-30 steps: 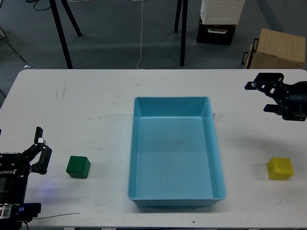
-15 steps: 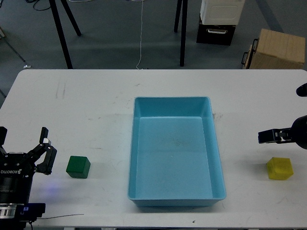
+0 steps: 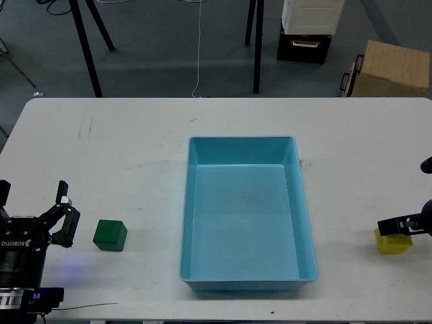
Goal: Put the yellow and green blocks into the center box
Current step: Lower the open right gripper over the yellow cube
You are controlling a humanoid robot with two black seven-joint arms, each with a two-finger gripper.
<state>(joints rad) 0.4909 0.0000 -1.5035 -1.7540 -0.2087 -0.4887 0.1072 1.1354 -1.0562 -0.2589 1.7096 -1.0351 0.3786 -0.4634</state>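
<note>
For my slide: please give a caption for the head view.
Empty blue box between green block and yellow block.

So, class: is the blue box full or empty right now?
Empty. The blue box shows only its bare floor; the green block and yellow block sit outside on the table.

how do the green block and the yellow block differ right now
The green block is dark green and sits left of the blue box; the yellow block is bright yellow and sits to its right. The green block is fully in view, with the left claw beside it and apart. The right claw covers the yellow block's top. Both are cubes resting on the table, outside the box.
</note>
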